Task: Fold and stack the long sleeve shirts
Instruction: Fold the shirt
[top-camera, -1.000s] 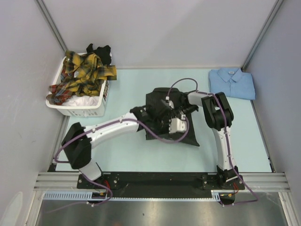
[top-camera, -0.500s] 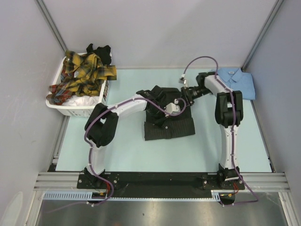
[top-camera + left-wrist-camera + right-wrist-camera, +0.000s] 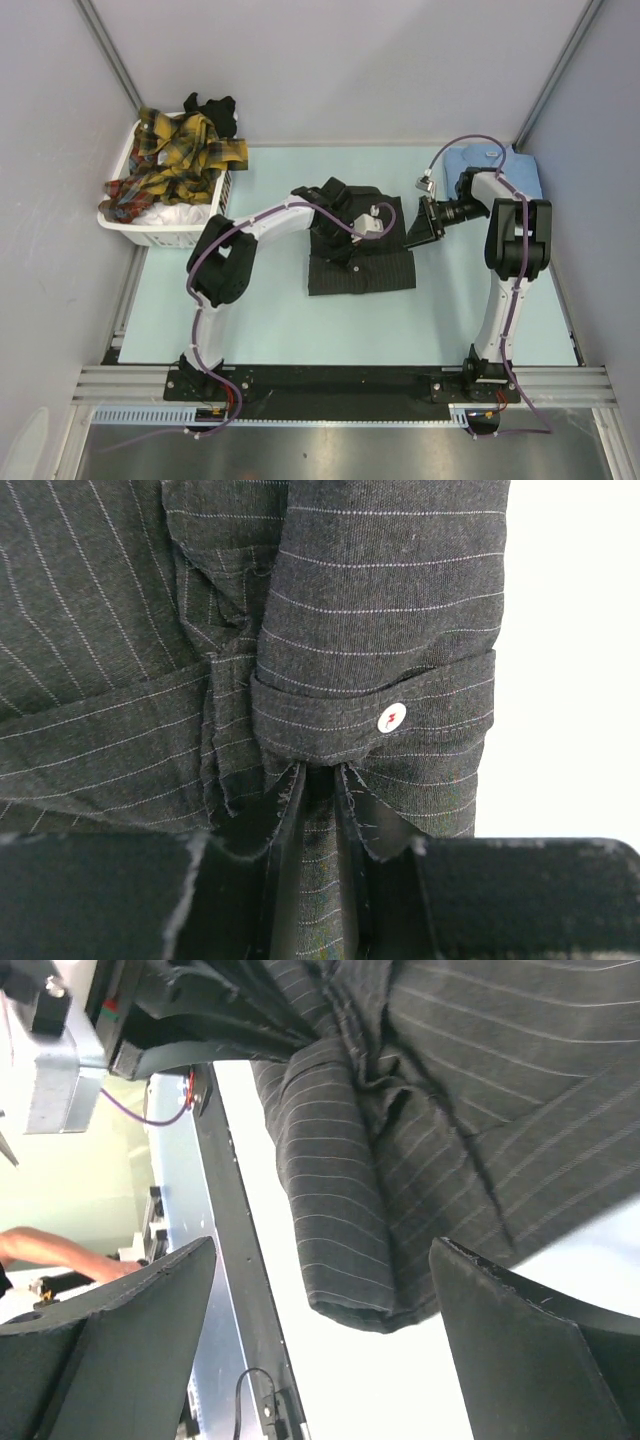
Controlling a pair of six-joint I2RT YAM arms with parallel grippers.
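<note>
One's done: the light blue shirt lies folded at the far right corner of the surface. The charcoal pinstripe shirt sits mid-surface as a rough rectangle, top part bunched, not yet stacked on the blue. Your right pincer hangs wide apart and empty beside its right edge; your left pincer shows only a slit over the buttoned cuff, can't tell if it pinches cloth. The plaid shirts lie heaped in the basket, so most folding looks left.
</note>
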